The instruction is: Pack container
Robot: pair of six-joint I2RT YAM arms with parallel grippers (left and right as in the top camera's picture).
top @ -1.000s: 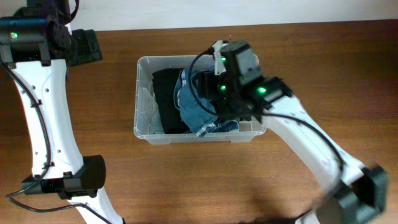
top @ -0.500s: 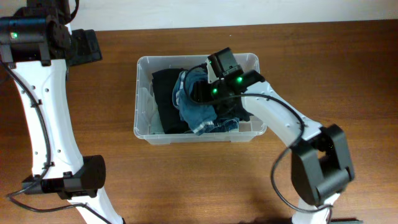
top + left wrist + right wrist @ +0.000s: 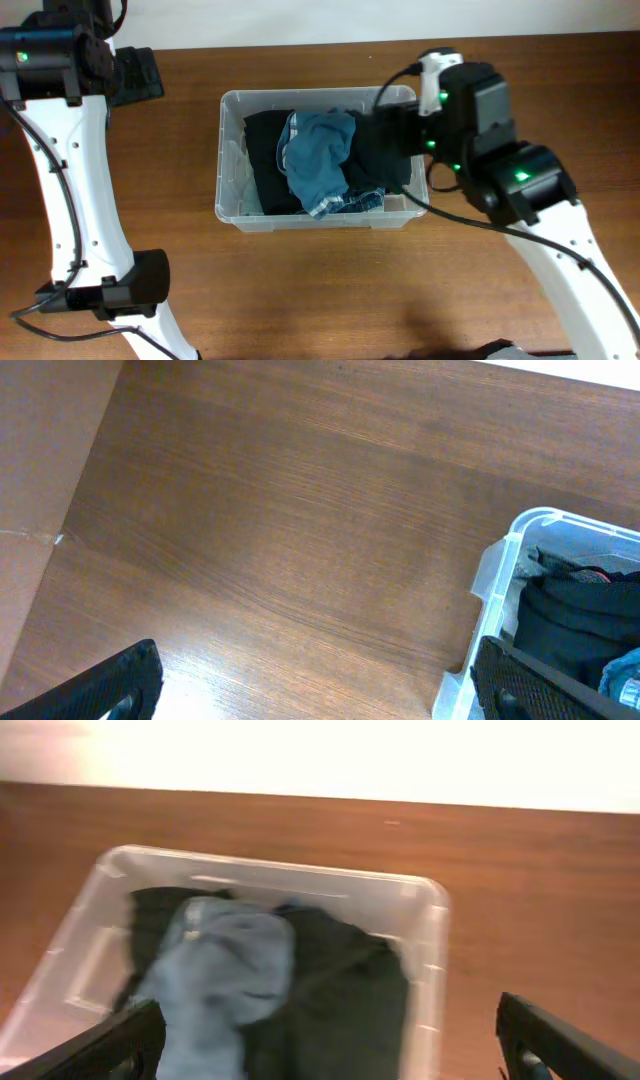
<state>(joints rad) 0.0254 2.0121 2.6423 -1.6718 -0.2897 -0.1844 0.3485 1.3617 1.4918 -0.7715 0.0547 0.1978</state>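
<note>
the right gripper (image 3: 325, 1058) now stands spread wide and empty, drawn up and back past the right rim of the clear plastic container (image 3: 300, 93). a second ago it was down among the clothes with its jaws partly closed. the blue denim garment (image 3: 318, 160) it was working on lies let go, heaped on the black clothing (image 3: 262, 150) inside the container, which sits in the middle of the table (image 3: 300, 290). so this piece looks packed, and the arm is free for another. the left gripper (image 3: 320, 698) hangs spread wide as before, holding nothing, over wood to the left of the container.
</note>
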